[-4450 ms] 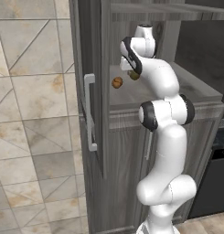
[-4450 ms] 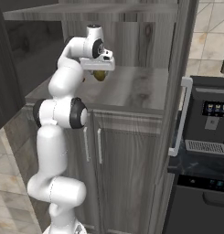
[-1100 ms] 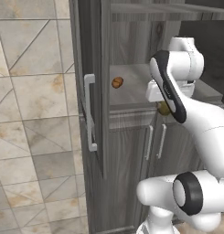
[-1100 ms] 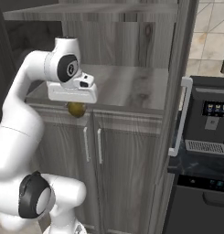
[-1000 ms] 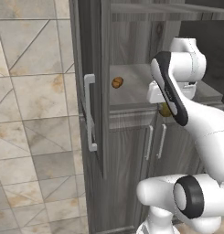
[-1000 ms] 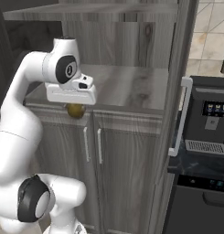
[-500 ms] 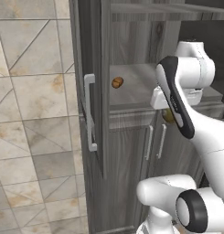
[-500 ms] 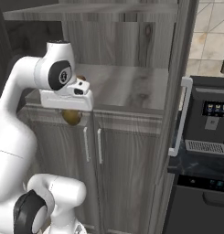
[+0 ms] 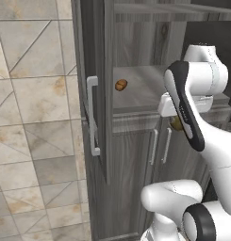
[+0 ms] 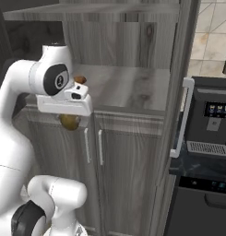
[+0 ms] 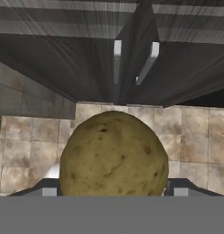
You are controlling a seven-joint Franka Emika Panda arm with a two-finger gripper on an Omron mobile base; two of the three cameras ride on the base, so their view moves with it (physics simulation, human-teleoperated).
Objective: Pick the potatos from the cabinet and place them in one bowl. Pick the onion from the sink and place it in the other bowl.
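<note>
My gripper is shut on the olive-brown potato, holding it just below the front edge of the cabinet's open shelf, in front of the lower doors. In the hand view that potato bulges large between the fingertips, above tiled floor. The orange-brown potato lies on the shelf near its left side, and in the right base view this potato peeks out behind my wrist. The tall dark grey cabinet has its upper door swung open. Both bowls, the onion and the sink are out of view.
Two closed lower doors with pale bar handles are right in front of the hand. The open door with its handle juts out on the right. A black coffee machine stands on a dark counter beyond it.
The arm has drawn back out of the cabinet with the olive-brown potato and sunk from shelf height to just below the shelf edge. The orange-brown potato has stayed put.
</note>
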